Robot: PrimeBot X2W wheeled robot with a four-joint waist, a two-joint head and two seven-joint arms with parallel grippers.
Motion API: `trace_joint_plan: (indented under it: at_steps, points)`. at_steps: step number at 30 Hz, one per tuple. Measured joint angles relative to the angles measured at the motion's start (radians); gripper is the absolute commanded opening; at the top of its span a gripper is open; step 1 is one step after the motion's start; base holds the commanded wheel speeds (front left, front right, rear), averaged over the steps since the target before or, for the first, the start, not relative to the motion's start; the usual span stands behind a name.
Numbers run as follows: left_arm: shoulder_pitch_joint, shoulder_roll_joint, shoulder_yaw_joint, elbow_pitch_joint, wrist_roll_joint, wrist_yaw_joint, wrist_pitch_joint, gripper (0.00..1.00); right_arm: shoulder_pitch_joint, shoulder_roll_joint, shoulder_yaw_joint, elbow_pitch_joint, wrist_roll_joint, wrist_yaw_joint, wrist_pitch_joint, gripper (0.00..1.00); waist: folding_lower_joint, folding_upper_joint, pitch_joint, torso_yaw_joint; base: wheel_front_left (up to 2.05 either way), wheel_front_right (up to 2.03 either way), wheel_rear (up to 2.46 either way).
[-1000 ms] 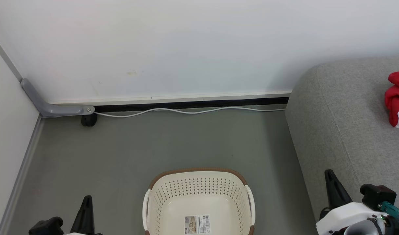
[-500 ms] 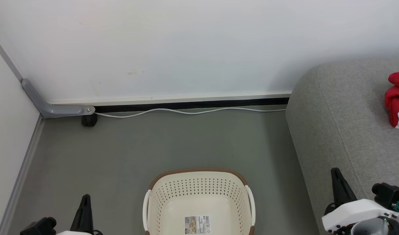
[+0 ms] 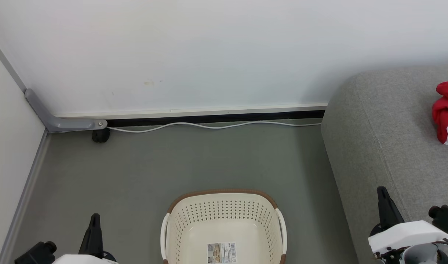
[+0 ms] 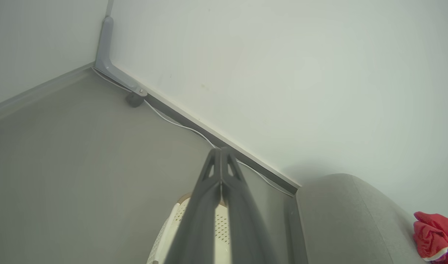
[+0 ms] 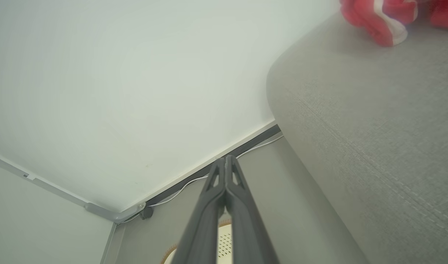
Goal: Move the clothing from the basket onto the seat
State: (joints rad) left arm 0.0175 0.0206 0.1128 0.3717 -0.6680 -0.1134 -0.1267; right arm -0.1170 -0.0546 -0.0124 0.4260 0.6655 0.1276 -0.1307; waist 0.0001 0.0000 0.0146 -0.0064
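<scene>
Both my grippers are closed with nothing in them. The left gripper (image 4: pixel 221 151) has its two dark fingers pressed together tip to tip, and the right gripper (image 5: pixel 226 157) looks the same in its own wrist view. In the head view they sit low at either side. The left one is over bare floor (image 3: pixel 172 165) and the right one is close against the side of the seat (image 3: pixel 385 139).

Between them stands the basket (image 3: pixel 224 192). I can see nothing in it but the barcode label (image 3: pixel 221 252) on its bottom. The clothing (image 3: pixel 444 113) lies bunched on top of the seat, well apart from the basket and from both grippers. I judge the move as good as done.

The garment runs off the right edge of the head view and is blurred at the top of the right wrist view. It probably rests wholly on the cushion, but I cannot confirm that.

What worries me from here:
- **Right arm:** it is so near the seat's rounded flank that swinging it outward could drag the fingers along the woven fabric and snag it.
- **Either arm:** bringing one inward could catch a basket handle and shove or tip the light plastic tub.
- **The garment:** if some of it overhangs an edge I cannot see, its own weight could pull it off the seat.
</scene>
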Motion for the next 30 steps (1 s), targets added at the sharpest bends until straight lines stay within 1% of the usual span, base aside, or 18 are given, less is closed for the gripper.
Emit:
trace_joint_plan:
  at_steps: [30]
  points:
    - [-0.027, 0.003, -0.008, -0.036, -0.337, -0.001, 0.087, 0.00, 0.006, 0.006, -0.044, -0.056, 0.339, 0.000, 0.086, 0.00, 0.0000, 0.0000, -0.004, 0.002, 0.00, 0.00, 0.00]
